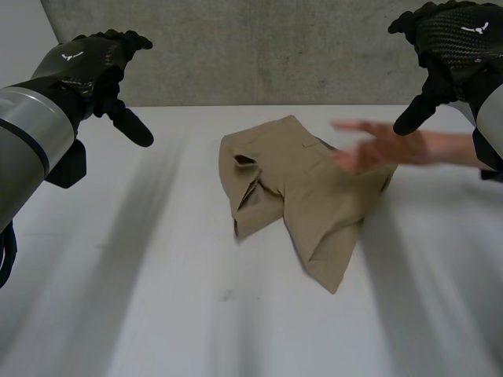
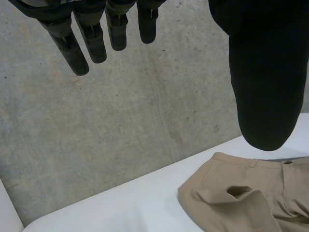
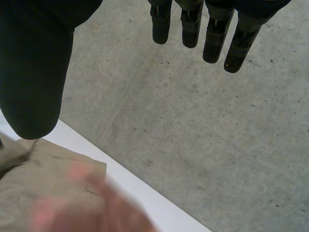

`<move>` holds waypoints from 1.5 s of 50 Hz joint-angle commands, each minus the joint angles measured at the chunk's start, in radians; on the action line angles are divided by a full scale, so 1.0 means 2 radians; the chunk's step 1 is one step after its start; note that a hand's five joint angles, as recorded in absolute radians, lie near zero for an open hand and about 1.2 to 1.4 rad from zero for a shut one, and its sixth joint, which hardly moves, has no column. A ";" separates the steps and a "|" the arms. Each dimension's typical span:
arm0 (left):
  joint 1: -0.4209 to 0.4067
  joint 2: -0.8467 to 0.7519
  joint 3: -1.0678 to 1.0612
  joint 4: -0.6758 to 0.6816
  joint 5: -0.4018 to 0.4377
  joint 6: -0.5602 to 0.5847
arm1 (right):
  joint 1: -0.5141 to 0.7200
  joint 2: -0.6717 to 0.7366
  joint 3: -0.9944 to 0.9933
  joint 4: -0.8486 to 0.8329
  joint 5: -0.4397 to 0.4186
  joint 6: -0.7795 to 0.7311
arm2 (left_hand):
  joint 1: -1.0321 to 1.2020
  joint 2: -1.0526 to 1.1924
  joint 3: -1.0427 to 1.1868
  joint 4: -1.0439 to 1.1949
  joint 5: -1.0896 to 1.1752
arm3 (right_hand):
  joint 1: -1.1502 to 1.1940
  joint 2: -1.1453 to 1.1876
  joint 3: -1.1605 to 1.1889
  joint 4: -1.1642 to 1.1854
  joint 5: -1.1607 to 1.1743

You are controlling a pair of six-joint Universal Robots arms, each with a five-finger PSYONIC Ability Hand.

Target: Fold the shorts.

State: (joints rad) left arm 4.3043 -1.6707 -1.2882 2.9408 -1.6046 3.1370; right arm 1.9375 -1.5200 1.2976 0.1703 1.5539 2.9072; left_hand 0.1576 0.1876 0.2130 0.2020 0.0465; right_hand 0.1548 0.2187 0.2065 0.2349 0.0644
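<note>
Tan shorts [image 1: 302, 196] lie crumpled in the middle of the white table [image 1: 141, 298], with one leg folded over and the waistband toward the far wall. The same shorts [image 2: 251, 203] appear below my left thumb, and a corner of the shorts [image 3: 43, 188] lies under my right thumb. My left hand [image 1: 86, 67] hovers high at the far left, open, fingers straight. High at the far right my right hand [image 1: 448, 43] is open too. A person's hand [image 1: 385, 148] reaches in from the right and moves over the shorts' right side.
A grey concrete wall [image 1: 259, 47] stands behind the table's far edge. The person's forearm [image 1: 456, 149] stretches across the table just below my right hand.
</note>
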 commanded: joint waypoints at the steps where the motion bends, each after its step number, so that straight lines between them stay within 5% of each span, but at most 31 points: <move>1: 0.000 0.000 0.000 0.000 0.000 0.000 | 0.000 -0.002 0.001 0.000 -0.001 0.000 | 0.008 -0.007 -0.019 -0.014 -0.023 | 0.010 -0.022 -0.016 -0.030 -0.032; 15: 0.000 -0.011 -0.008 0.020 0.001 0.003 | -0.001 0.001 0.007 -0.009 -0.031 -0.014 | 0.008 -0.007 -0.019 -0.014 -0.023 | 0.010 -0.022 -0.016 -0.030 -0.032; 28: -0.005 -0.130 -0.012 0.114 0.000 0.007 | 0.002 0.042 0.055 -0.011 -0.066 -0.172 | 0.013 -0.002 -0.014 -0.009 -0.018 | 0.010 -0.022 -0.016 -0.030 -0.032; 37: -0.054 -0.242 0.008 0.136 -0.003 0.006 | -0.003 0.121 0.086 -0.061 -0.067 -0.188 | 0.016 0.001 -0.011 -0.006 -0.016 | 0.010 -0.022 -0.016 -0.030 -0.032; 57: -0.192 -0.283 0.034 0.130 -0.047 -0.058 | -0.086 0.316 0.008 -0.153 -0.130 -0.312 | 0.051 0.036 0.024 0.029 0.020 | 0.052 0.020 0.026 0.012 0.010; 75: -0.244 -0.375 0.126 0.133 -0.049 -0.091 | -0.092 0.385 -0.036 -0.202 -0.204 -0.305 | 0.093 0.078 0.065 0.070 0.061 | 0.231 0.199 0.205 0.191 0.189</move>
State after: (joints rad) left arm 3.8316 -2.3748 -1.0800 3.2024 -1.7015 2.9616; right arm 1.7510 -0.7857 1.2428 -0.2204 1.1745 2.2941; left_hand 0.2735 0.2747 0.2698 0.2761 0.1027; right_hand 0.4012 0.4639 0.4660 0.4681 0.2689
